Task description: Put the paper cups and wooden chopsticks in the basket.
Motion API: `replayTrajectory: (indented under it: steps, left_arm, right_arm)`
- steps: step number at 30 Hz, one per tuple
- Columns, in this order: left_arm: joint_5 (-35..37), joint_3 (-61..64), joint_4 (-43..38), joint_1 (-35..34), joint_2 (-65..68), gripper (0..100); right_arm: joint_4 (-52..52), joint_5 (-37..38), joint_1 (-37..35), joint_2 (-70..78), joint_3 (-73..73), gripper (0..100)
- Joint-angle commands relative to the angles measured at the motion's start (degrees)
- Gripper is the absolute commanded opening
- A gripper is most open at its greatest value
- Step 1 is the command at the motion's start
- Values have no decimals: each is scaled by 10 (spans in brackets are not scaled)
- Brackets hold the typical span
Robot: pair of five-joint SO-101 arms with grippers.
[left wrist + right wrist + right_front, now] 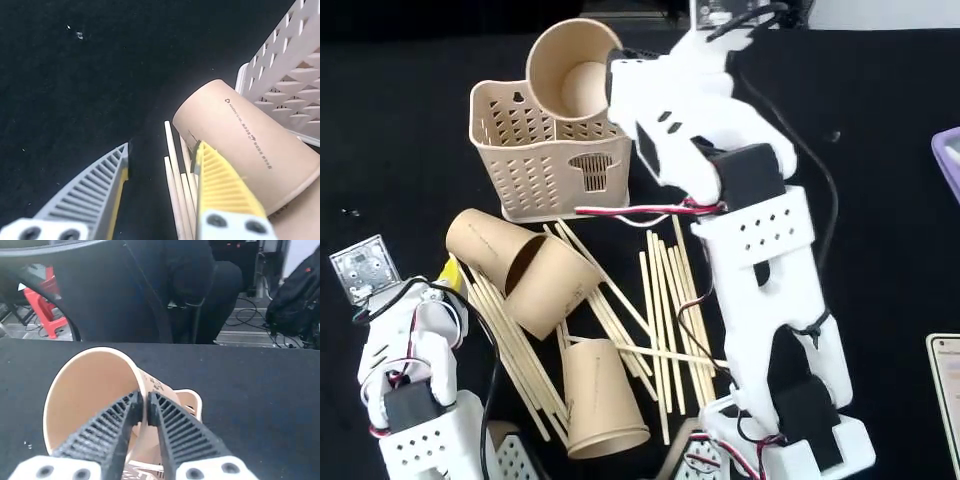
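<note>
Step in hand, as judged: drop the held paper cup into the basket.
- Cup hangs tilted above the basket's far rim, mouth toward the high camera. Best to bring it over the middle of the opening, tip it base-down and lower it before letting go, or it may catch the rim and roll off.

Tools:
- Left gripper: fingers spread, holding nothing. Low over the wooden chopsticks, beside a lying cup; contact with it cannot be told.
- Right gripper: fingers pressed together on the held cup's rim wall, one inside, one outside.

Three more cups lie on the table among the chopsticks.
</note>
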Motion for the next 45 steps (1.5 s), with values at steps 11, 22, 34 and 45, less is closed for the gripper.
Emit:
replayTrajectory:
  steps: [11,22,34,45]
  left_arm:
    - [0,-2,-11,-7,-6,216]
    - [0,-2,-11,-7,-6,216]
    - [0,-2,-11,-7,-6,216]
    - [0,-2,-12,-7,-6,216]
  right_arm:
    - [-79,-4,-8,-4,86,71]
    - [-10,1,-17,-90,63,233]
    - [221,127,-77,-237,110,139]
    - [-16,239,-222,-265,549,253]
